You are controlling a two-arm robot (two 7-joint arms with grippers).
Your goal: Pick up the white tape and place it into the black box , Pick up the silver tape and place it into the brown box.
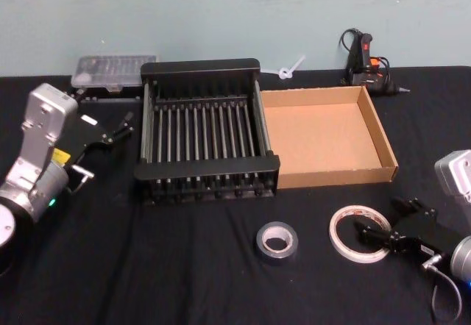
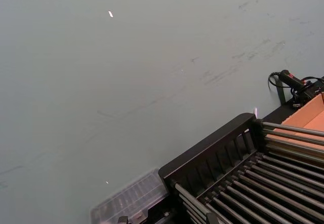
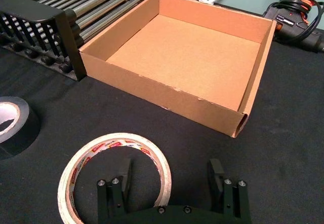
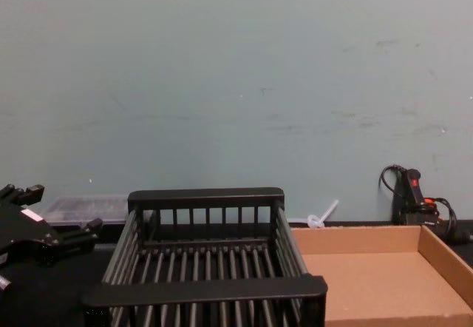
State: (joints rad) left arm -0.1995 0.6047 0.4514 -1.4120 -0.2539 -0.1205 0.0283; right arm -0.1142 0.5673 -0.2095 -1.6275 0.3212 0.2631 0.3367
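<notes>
Plainly, the right gripper (image 1: 374,237) is cut off at the lower right corner of the head view, so little of its arm shows, and the right wrist view crops its base. The left gripper (image 1: 110,132) sits idle at the left of the black box (image 1: 206,130), raised off the cloth; whether its fingers are parted I cannot tell. A clear plastic case (image 1: 116,71) behind the crate is partly hidden by it.

Everything rests on a table with a black cloth (image 1: 184,281) set against a pale blue-green wall (image 4: 236,83) that bears faint scuffs. A glue gun (image 1: 364,60) lies at the back right corner.

The white tape (image 3: 114,176) lies flat on the cloth in front of the brown box (image 3: 187,57). The right gripper's jaws stand wide open with nothing in them; one finger (image 3: 125,176) reaches inside the ring, the other (image 3: 217,178) is outside it, so the roll's near band lies between them. The silver tape (image 1: 277,241) lies flat just left of the white roll, apart from it, in front of the black box
</notes>
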